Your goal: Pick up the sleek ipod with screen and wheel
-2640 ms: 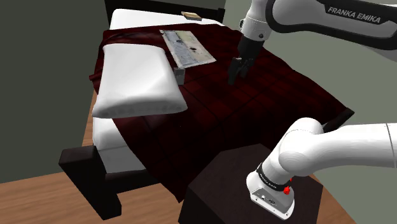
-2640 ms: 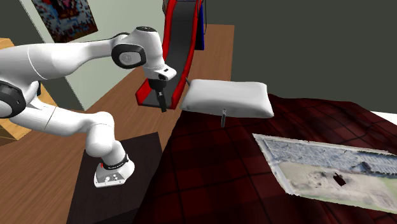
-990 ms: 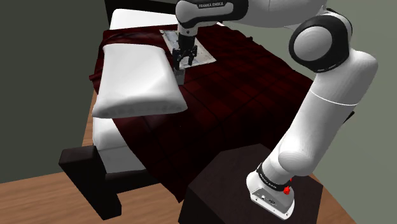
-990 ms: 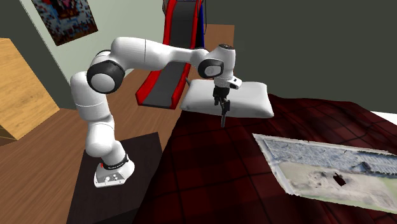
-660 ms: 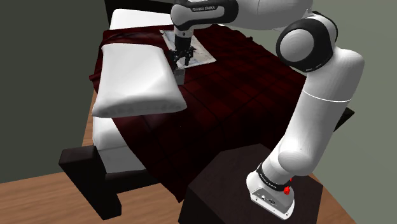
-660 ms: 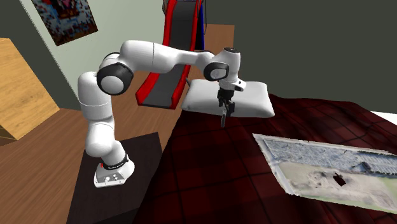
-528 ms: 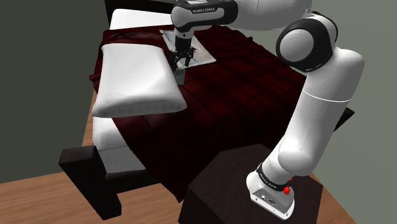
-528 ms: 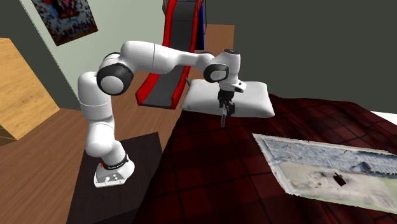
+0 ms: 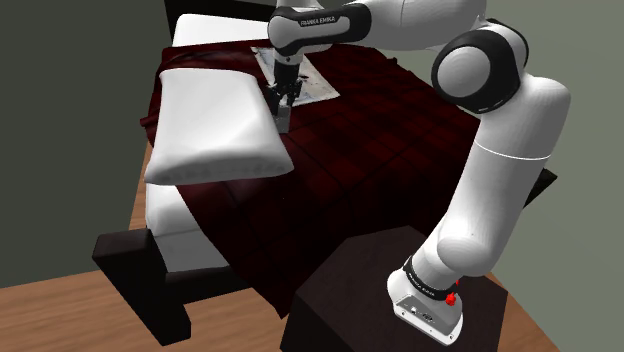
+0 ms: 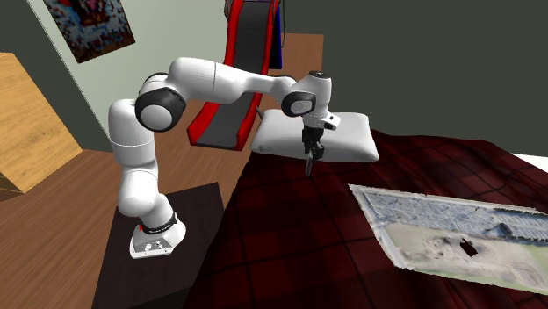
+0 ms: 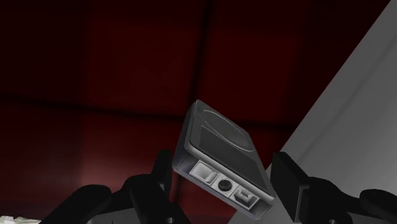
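The dark box stand sits nearest, at five o'clock in the shoulder view. The white arm goes up from it and bends over toward eleven o'clock. Its black fingers point down over the dark red checked bedspread. They are spread, one on each side of the grey ipod (a gap shows beside one finger; whether the other touches it I cannot tell). The ipod stands on end on the bedspread, just beside the white pillow at its nine o'clock. Farther off, at the ipod's one o'clock, a printed sheet lies flat on the bed.
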`<state>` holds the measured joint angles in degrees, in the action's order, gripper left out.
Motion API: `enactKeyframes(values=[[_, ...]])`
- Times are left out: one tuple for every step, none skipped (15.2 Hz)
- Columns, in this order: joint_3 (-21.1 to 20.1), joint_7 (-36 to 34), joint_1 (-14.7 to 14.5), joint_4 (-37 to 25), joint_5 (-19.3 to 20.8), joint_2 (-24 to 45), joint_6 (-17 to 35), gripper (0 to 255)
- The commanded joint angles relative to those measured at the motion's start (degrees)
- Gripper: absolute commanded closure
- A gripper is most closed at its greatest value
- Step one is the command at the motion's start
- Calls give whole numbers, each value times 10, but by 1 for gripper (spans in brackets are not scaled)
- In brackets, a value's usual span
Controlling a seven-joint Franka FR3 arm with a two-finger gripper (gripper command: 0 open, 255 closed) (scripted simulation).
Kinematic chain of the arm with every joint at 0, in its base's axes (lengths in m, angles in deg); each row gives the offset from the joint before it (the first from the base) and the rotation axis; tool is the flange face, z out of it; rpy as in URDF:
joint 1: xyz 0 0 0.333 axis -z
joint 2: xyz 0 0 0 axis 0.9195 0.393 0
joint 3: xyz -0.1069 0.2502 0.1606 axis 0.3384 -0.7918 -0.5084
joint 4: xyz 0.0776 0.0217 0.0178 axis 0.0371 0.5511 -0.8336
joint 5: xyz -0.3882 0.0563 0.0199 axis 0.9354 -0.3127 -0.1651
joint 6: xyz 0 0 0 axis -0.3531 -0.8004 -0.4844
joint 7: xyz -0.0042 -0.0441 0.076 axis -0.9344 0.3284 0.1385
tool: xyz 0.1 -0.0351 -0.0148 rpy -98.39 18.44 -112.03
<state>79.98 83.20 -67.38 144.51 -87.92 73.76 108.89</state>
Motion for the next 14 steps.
enactKeyframes(values=[[-3,-1,-2,6,0,9,0,255],[-1,3,0,7,-1,12,4,255],[-2,2,0,15,0,10,9,255],[-2,0,-2,16,0,7,8,255],[-2,1,-1,15,0,4,3,255],[-2,1,-2,16,0,8,8,255],[-2,0,-2,10,0,6,1,255],[-1,0,-2,4,0,5,-7,255],[-1,0,-2,-2,0,4,-14,255],[-1,0,-2,-8,0,2,-21,255],[-1,0,-2,-14,0,1,-28,255],[-1,0,-2,-20,0,0,-36,255],[-1,0,-2,-27,1,0,-43,255],[-1,0,-2,-34,1,-1,-51,255]])
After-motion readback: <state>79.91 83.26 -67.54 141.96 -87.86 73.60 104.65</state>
